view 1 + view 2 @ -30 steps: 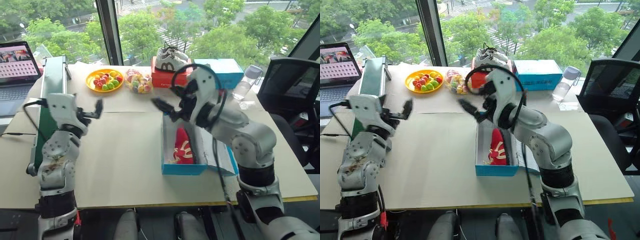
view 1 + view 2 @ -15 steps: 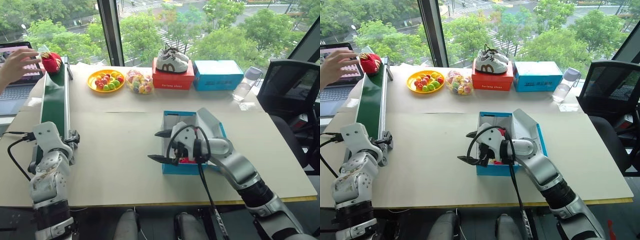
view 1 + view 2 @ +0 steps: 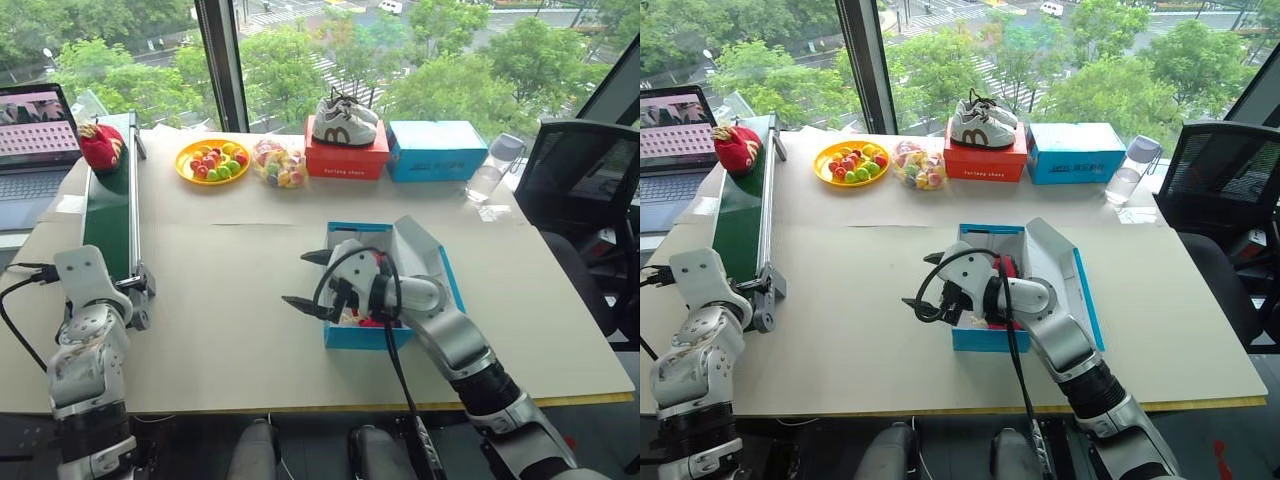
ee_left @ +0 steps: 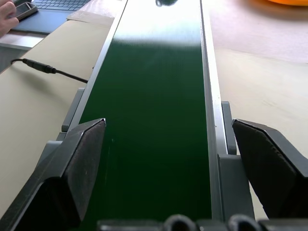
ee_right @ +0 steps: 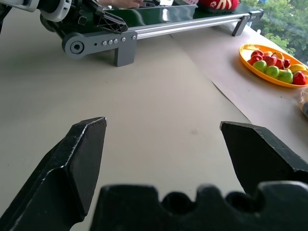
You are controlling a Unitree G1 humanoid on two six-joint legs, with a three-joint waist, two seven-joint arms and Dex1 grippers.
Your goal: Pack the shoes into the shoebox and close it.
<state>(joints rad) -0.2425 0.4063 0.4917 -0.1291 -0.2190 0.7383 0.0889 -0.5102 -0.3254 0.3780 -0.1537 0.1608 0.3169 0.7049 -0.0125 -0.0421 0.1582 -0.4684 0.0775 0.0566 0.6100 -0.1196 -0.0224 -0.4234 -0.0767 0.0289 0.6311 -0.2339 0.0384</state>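
Observation:
One red fuzzy shoe [image 3: 100, 147] sits at the far end of the green conveyor belt [image 3: 108, 215]. The other red shoe [image 3: 1006, 266] lies inside the open blue shoebox [image 3: 365, 336], mostly hidden behind my right arm. The box's lid [image 3: 420, 255] leans open to the right. My right gripper [image 3: 308, 282] hangs open just left of the box over bare table, holding nothing. My left gripper [image 4: 168, 126] is open at the near end of the belt, one finger on each side of it, and is empty.
Along the far edge stand white sneakers [image 3: 343, 120] on a red box [image 3: 345, 160], a plain blue box [image 3: 435, 150], a yellow fruit plate [image 3: 209, 160], a candy bag [image 3: 278, 163] and a bottle [image 3: 490, 165]. A laptop [image 3: 35, 125] sits far left, a chair [image 3: 580, 180] at right.
Both arms came down from a raised pose but still hang well above the table. A person's hand set the red shoe on the belt's far end and has pulled away.

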